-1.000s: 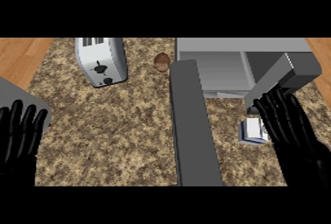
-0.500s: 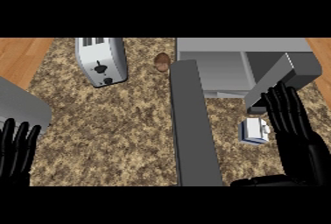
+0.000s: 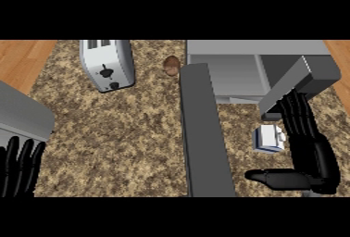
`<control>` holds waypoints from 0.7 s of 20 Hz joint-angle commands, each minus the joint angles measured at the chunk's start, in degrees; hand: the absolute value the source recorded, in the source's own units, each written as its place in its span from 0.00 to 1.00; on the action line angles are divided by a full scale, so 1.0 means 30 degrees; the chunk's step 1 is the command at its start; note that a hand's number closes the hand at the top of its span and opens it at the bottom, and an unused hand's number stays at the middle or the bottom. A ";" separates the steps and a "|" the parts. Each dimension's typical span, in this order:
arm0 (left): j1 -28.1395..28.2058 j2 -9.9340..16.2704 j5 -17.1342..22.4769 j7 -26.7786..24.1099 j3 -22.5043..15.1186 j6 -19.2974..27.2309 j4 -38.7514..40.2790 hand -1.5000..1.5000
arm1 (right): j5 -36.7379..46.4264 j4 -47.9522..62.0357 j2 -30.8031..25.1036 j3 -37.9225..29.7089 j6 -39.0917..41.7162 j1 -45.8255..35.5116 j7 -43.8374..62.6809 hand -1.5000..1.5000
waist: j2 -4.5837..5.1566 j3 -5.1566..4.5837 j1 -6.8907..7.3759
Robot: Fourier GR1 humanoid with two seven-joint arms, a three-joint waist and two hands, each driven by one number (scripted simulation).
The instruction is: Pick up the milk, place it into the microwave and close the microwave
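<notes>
While the milk (image 3: 269, 139) sits on the counter (image 3: 123, 129) before the open microwave (image 3: 236, 74), the right hand (image 3: 308, 148) brackets it, fingers straight, thumb spread, nothing grasped. Left hand (image 3: 19, 166) rests open. Lifting, placing and closing remain.

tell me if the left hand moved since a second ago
Yes. The left hand dropped toward the view's lower edge, farther from the toaster.

Blue-white milk (image 3: 269, 139), grey microwave (image 3: 239, 69), speckled brown counter (image 3: 123, 134).
</notes>
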 commanded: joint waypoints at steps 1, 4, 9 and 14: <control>0.0050 0.0454 0.0922 0.0645 0.1133 -0.0234 -0.0689 0.00 | 0.0562 0.3119 -0.0010 -0.0834 -0.0355 -0.1155 -0.1567 0.00 | 0.0014 0.0004 0.0048; 0.0865 -0.0189 -0.0108 -0.0438 -0.0187 -0.0504 -0.0659 0.00 | -0.0260 0.3396 -0.0835 -0.1963 0.0568 0.0257 -0.2466 0.00 | -0.0004 0.0004 -0.0022; 0.0460 0.0916 0.2052 0.1000 0.1922 -0.1055 -0.1375 0.00 | 0.0554 0.7976 -0.0997 -0.2449 0.0804 -0.1061 -0.5522 0.00 | 0.0029 0.0009 0.0033; 0.0631 -0.0190 0.0109 -0.0048 0.0296 -0.0447 -0.0809 0.00 | 0.0046 0.9362 -0.1518 -0.3223 0.1459 -0.1188 -0.6546 0.00 | 0.0014 0.0006 -0.0030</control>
